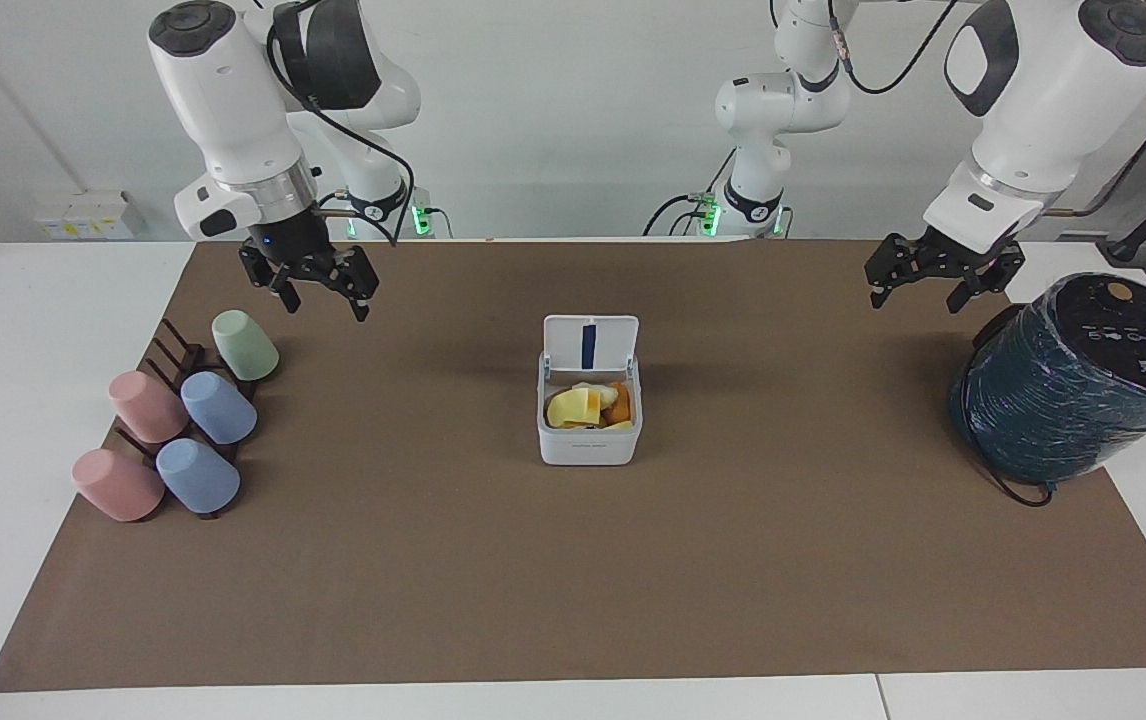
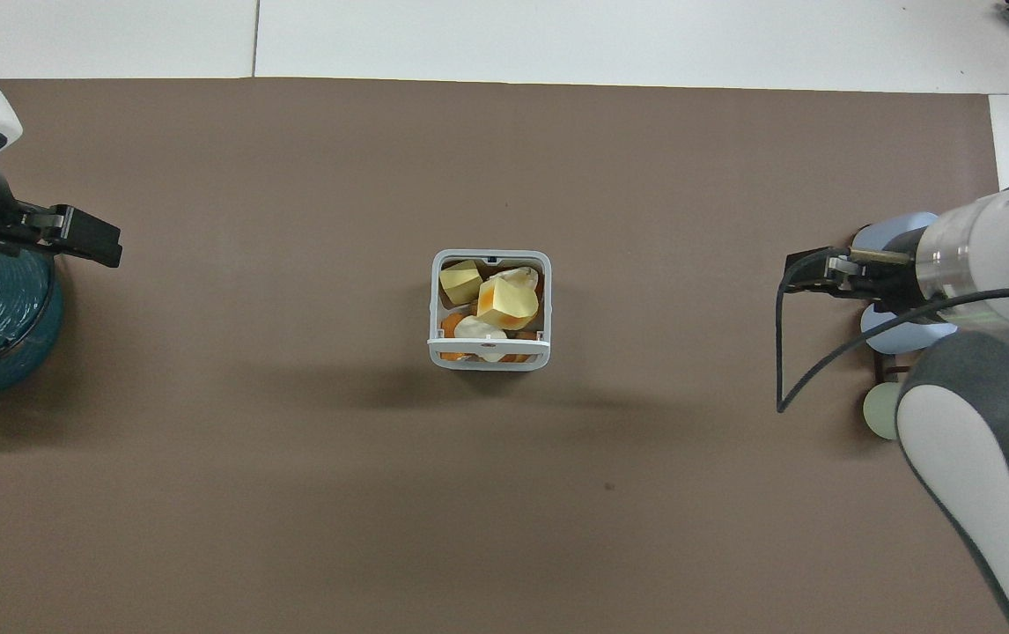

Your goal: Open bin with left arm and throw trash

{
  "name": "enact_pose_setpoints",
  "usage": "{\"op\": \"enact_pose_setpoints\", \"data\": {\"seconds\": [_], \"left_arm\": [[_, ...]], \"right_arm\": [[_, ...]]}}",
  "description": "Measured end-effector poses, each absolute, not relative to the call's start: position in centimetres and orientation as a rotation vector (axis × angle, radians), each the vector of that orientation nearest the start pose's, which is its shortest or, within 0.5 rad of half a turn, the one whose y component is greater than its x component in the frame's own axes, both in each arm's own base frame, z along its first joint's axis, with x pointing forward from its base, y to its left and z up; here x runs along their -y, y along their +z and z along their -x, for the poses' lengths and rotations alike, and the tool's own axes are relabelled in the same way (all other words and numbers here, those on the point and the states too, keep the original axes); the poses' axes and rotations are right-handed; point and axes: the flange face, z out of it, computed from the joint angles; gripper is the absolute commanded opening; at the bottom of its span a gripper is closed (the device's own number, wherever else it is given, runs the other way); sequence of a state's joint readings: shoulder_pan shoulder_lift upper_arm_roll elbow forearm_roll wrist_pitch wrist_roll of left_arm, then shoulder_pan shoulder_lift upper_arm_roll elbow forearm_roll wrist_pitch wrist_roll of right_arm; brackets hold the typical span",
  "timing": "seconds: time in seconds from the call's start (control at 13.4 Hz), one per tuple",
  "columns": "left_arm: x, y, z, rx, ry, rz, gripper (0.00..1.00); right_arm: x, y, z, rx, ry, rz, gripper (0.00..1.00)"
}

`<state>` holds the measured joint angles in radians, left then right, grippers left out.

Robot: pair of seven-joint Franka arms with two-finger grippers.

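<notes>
White bin (image 1: 588, 445), lid (image 1: 590, 344) white with blue strip. Trash (image 1: 578, 407) inside: yellow, orange, off-white pieces. Brown mat (image 1: 573, 560) on white table (image 1: 23, 330). Cups (image 1: 183, 420): two pink, two blue, one pale green, on dark rack (image 1: 176, 352). Dark teal cylinder (image 1: 1073, 400), black top, orange dot. Arms white, grey joints; black left gripper (image 1: 938, 280), black right gripper (image 1: 318, 290).

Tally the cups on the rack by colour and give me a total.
Pink cups: 2
Blue cups: 2
Green cup: 1
Total: 5 cups, all lying on the dark rack at the right arm's end of the table.
</notes>
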<state>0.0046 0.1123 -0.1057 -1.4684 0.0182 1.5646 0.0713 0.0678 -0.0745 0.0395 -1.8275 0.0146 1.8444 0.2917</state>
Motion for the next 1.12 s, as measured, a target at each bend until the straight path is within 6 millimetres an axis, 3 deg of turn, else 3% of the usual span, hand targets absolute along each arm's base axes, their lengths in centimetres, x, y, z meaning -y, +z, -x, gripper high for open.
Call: {"op": "enact_pose_setpoints", "data": {"seconds": [0.52,1.12], "left_arm": [[5.4,60.9,-58.8,-0.272,-0.002,3.123,1.0],[5.4,61.0,-58.9,-0.275,-0.021,3.123,1.0]], "right_arm": [[-5.3,59.8,-55.1,-0.095,-0.076,3.141,1.0],[-3.8,58.6,-55.1,-0.022,-0.003,3.149,1.0]]}}
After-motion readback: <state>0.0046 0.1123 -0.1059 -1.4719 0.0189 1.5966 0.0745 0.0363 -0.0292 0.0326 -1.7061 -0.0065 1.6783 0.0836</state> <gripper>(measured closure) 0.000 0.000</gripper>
